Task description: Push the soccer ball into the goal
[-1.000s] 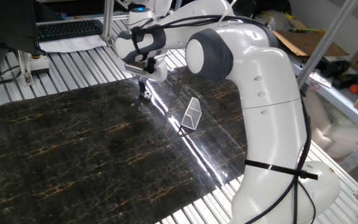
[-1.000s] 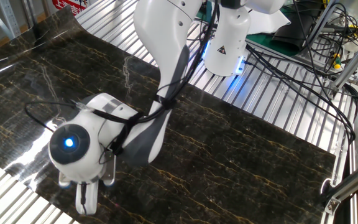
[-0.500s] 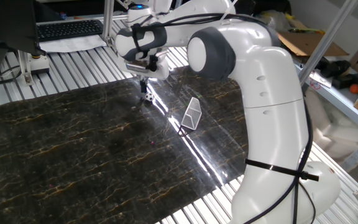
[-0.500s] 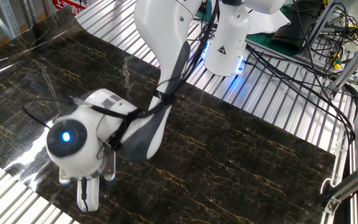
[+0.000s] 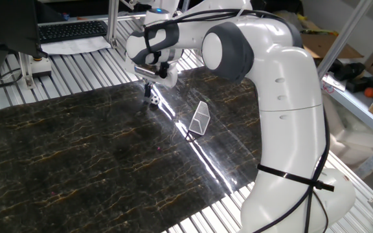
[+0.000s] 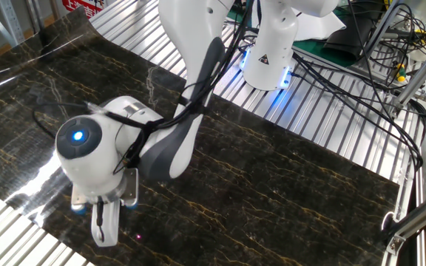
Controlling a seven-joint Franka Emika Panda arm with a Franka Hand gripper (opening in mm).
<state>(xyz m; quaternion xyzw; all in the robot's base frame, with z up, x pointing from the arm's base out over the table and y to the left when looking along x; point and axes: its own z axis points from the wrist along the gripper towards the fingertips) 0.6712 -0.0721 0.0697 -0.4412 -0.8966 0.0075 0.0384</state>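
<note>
Dark marble mat (image 5: 76, 149): soccer ball (image 5: 154, 99) and goal (image 5: 200, 118) in one view only, gripper (image 5: 149, 87) shut.

No text is readable — only a blurred red sign (image 6: 84, 6).

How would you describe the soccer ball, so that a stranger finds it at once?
Look at the dark marble-patterned mat on the table. Near its far edge, directly under the gripper, lies the soccer ball. It is tiny, white with black patches, far smaller than the white mesh goal nearby.

White arm stretched low over the table, gripper (image 5: 149, 90) pointing down, fingers close together.
</note>
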